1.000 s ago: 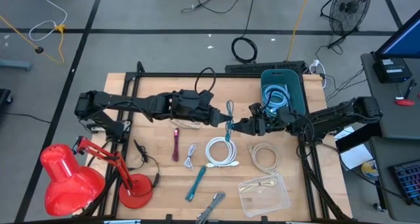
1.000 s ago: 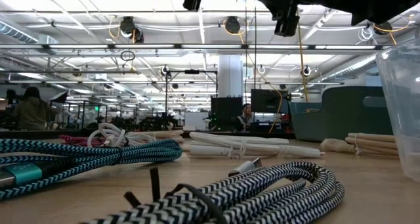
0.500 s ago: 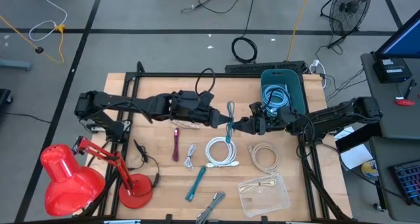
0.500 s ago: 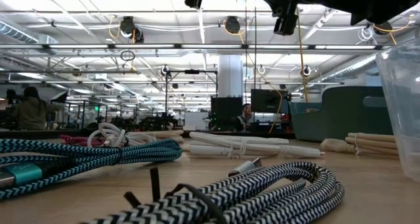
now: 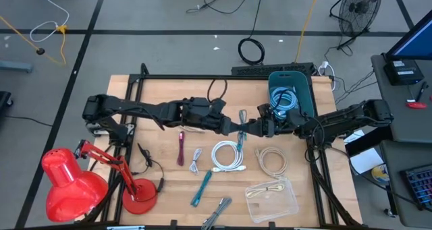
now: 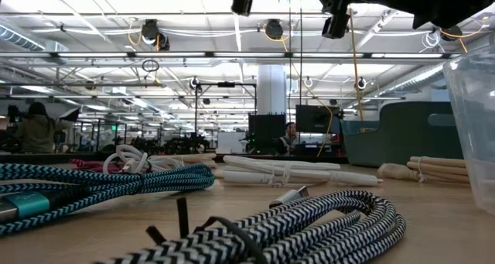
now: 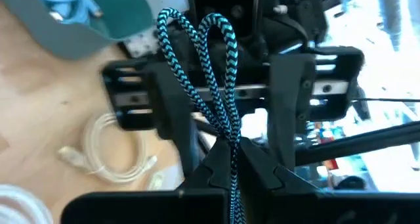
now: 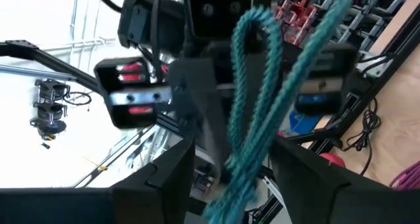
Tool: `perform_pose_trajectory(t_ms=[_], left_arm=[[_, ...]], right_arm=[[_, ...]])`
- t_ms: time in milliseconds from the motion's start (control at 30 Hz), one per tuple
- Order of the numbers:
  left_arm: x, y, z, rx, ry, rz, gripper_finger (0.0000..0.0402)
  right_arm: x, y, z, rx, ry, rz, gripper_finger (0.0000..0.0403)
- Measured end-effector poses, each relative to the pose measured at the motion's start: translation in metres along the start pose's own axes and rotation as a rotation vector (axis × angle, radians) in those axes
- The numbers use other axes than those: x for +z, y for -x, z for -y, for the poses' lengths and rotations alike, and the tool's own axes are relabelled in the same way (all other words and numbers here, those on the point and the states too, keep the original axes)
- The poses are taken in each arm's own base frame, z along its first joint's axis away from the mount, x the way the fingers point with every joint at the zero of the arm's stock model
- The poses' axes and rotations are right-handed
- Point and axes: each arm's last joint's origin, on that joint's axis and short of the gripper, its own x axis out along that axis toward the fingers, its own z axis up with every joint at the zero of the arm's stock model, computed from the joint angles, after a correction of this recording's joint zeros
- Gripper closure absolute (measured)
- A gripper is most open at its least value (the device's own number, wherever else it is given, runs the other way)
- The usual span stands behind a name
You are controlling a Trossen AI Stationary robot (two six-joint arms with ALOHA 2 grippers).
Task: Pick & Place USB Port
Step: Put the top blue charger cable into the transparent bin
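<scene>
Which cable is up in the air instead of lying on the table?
The teal braided cable, hanging between the left hand and right hand. The others lie flat.

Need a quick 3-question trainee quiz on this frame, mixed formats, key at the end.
1. True or false: the left gripper is shut on the teal braided cable.
2. Where does the right gripper stand? A) over the bin B) facing the left gripper mid-table, fingers either side of the cable C) at the red lamp
3. Fill in: the teal bin already holds a coiled ____ cable.

Key: 1 true; 2 B; 3 blue
</scene>
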Motion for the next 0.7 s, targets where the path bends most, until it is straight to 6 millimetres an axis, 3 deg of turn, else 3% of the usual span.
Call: perform_pose_trajectory(t_ms=[700], left_arm=[[0.013,0.003,-0.003,-0.001,-0.007,0.037,0.039]], right_arm=[[-0.001,0.0,-0.001,0.024,-0.011,-0.042,0.0231]])
